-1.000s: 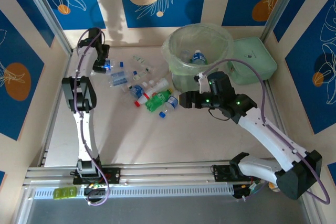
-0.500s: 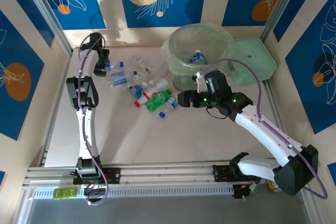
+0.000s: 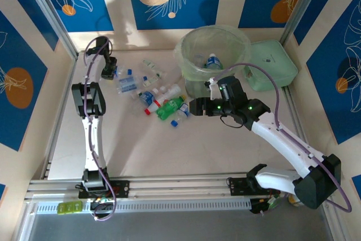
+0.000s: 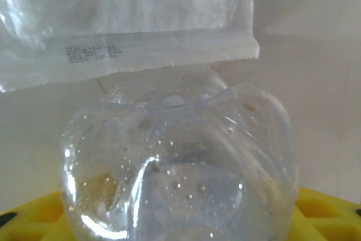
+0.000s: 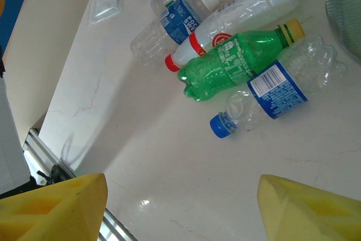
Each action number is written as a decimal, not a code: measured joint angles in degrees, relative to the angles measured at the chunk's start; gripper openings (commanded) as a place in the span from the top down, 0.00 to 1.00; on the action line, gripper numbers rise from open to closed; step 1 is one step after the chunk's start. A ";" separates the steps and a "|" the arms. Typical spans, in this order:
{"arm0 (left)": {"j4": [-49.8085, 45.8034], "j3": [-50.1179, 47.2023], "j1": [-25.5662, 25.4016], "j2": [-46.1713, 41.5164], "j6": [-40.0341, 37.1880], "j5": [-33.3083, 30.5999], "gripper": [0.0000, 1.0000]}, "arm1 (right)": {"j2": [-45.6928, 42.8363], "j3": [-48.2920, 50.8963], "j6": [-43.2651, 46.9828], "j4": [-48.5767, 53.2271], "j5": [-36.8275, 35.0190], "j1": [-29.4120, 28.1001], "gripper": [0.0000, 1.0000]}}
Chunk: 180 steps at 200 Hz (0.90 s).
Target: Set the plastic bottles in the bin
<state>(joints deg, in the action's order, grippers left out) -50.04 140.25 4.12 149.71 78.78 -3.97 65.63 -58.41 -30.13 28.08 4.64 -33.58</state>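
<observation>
Several plastic bottles (image 3: 163, 97) lie scattered left of the bin (image 3: 213, 55), which holds one bottle (image 3: 212, 61). My left gripper (image 3: 109, 71) is at the far left of the pile. Its yellow fingers (image 4: 330, 213) press both sides of a clear bottle (image 4: 180, 156), whose base is close to the left wrist camera. My right gripper (image 3: 192, 107) hangs open above the table just right of the pile, nothing between its fingers (image 5: 304, 207). Ahead of it lie a green bottle (image 5: 242, 55), a white red-capped bottle (image 5: 242, 9) and a clear blue-capped bottle (image 5: 271, 91).
A flat clear packet (image 4: 130, 21) lies just beyond the held bottle. The pale-green square lid (image 3: 272, 63) sits right of the bin. Metal rails (image 3: 62, 117) border the table on the left and at the near edge. Bare tabletop (image 3: 180, 150) lies in front of the pile.
The left gripper moved down toward the table, and its jaws have closed in from wide open around the clear bottle. The right gripper crept a little left toward the pile.
</observation>
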 measured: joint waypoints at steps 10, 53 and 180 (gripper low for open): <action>0.22 -0.09 0.00 -0.02 0.17 0.37 0.47 | -0.02 -0.55 0.00 0.04 -0.15 -0.50 0.29; 1.51 -3.52 -0.02 -3.56 -0.87 2.36 0.47 | -0.37 -2.45 0.09 1.73 -2.05 -2.73 0.29; 23.50 -51.54 -14.84 -59.76 -7.65 13.99 0.60 | -10.56 -5.68 0.68 5.60 -5.68 -4.46 0.29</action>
<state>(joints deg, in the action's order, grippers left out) -26.55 88.71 -10.72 89.95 71.13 10.02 55.07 -64.10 -29.45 33.67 -1.04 -38.04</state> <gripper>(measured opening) 0.537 0.711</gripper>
